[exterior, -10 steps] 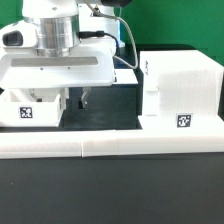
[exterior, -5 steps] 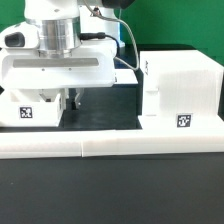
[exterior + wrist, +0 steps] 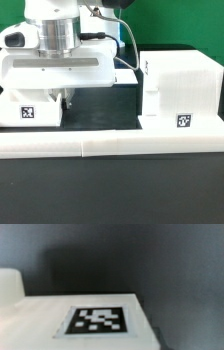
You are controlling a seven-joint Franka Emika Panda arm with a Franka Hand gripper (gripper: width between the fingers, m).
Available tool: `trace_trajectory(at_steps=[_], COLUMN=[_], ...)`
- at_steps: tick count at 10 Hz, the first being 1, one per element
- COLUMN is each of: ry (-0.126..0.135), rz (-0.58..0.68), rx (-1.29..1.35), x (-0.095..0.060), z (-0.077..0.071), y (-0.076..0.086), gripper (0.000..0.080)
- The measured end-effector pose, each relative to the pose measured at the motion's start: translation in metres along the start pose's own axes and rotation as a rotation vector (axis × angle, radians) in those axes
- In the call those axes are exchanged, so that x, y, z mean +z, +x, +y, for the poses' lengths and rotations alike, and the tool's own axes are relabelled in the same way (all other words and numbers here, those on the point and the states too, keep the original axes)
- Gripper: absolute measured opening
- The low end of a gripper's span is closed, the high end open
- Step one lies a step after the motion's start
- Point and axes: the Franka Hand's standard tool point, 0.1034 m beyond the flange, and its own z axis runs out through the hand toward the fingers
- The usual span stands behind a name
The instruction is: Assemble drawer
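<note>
On tray's right wall, gripper [image 3: 69, 100] is closed (housing [image 3: 185, 85] well apart).

White housing [image 3: 185, 90] and tray [image 3: 48, 112] bear black-and-white square tags [image 3: 184, 123].

Exterior view bright, even, whites near glare; wrist view dimmer, blurred throughout (tag [image 3: 97, 321] edges smeared).

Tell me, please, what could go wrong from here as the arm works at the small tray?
1. The jaws sit low at the edge of the small tray, largely hidden under the wrist. They might clip its wall and shove it rather than grip it.
2. The tray stands close to the border wall, so a push could jam it there.
</note>
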Motion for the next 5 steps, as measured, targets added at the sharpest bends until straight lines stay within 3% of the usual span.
trace_trajectory(at_steps=[4,5], ry=[-0.001,0.0], rz=[0.0,-0.001], rx=[-0.001,-0.008], x=[0.0,-0.001], z=[-0.003,-0.015], y=[0.001,0.003], gripper=[0.0041,0.0041])
